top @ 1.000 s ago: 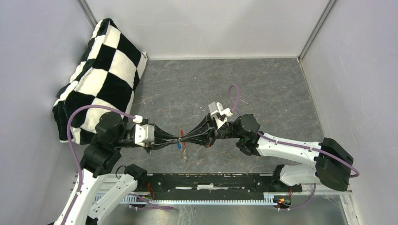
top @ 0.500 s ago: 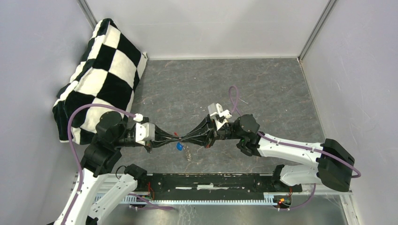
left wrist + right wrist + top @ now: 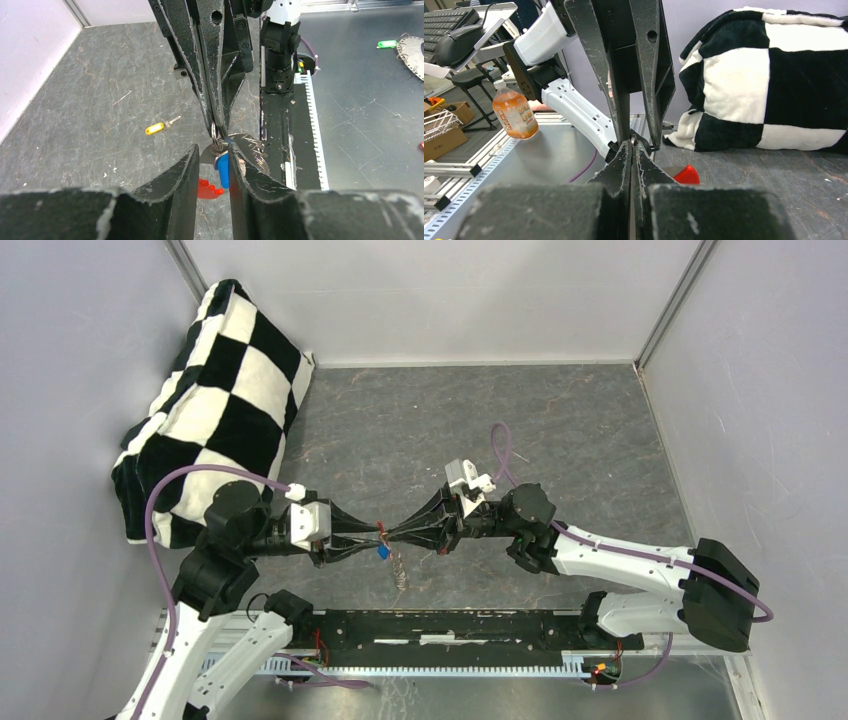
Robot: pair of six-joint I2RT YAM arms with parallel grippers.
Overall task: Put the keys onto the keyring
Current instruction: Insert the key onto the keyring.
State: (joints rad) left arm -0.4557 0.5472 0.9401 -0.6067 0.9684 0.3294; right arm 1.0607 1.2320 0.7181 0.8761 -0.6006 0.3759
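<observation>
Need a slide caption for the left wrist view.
Left gripper open around the blue-capped key, shut right gripper facing it tip to tip, yellow-capped key on the table.

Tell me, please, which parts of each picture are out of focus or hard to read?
Left wrist view: the left end effector's black fingers are blurred, while the small yellow-capped metal key is sharp. Right wrist view: right end effector's fingers soft, black-and-white checked cushion crisp. Top external view: even light, blue-capped key tiny.

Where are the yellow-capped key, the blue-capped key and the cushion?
yellow-capped key (image 3: 155, 129): left wrist view, yellow cap.
blue-capped key (image 3: 223, 170): left wrist view, blue cap.
cushion (image 3: 736, 85): right wrist view, white square.
</observation>
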